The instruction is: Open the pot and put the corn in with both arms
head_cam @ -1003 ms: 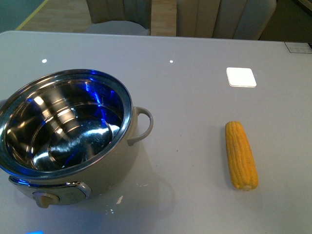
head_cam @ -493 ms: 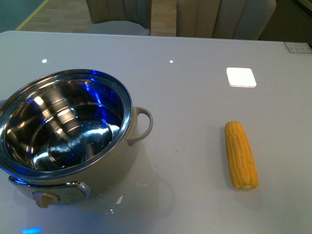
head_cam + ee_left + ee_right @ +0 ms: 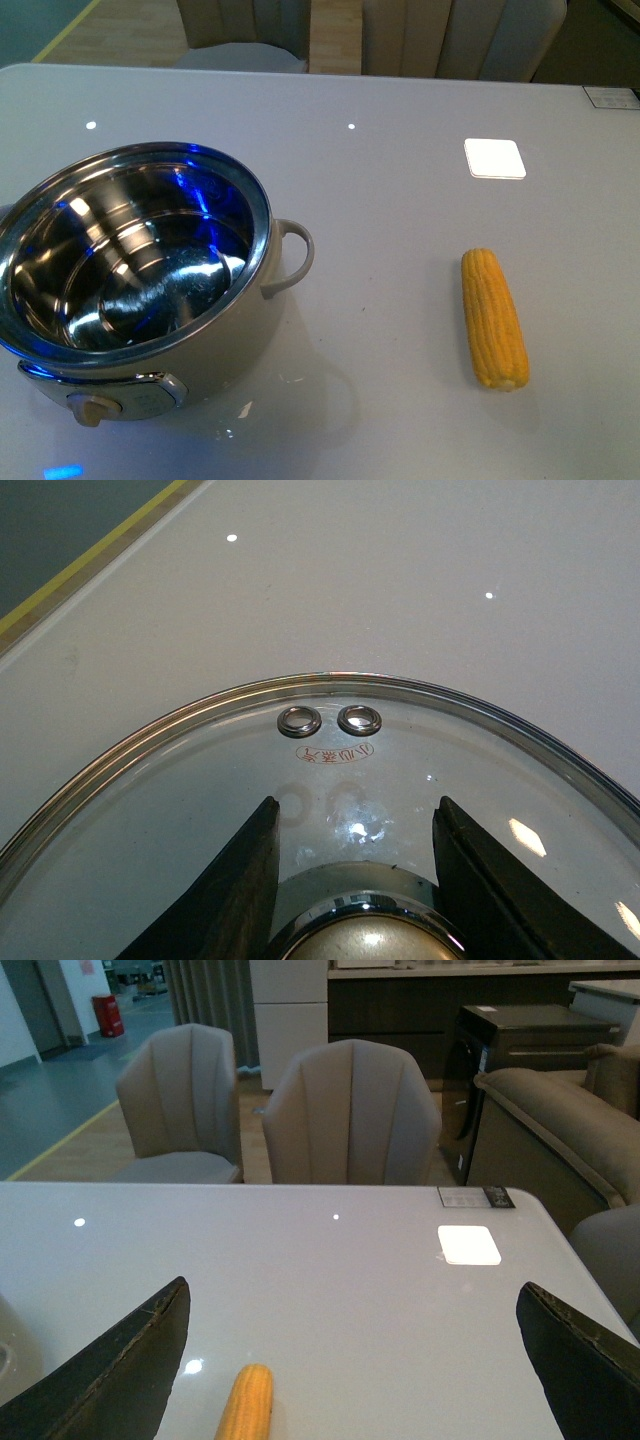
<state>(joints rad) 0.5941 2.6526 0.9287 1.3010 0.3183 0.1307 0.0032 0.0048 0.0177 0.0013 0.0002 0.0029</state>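
Your left tool (image 3: 355,805) straddles the brass knob (image 3: 365,945) of the round glass lid (image 3: 200,780) (right tool (image 3: 352,1288) gapes empty near the yellow corn cob (image 3: 248,1400)).

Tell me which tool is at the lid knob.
The left tool: its fingers flank the glass lid's knob. The right tool is spread wide over the table, corn ahead.

- Overhead light was bright and even; small glints dotted the table (image 3: 400,200).
- Blue glare streaked the inside of the pot (image 3: 140,260).
- Highlights flecked the glass lid (image 3: 150,810).
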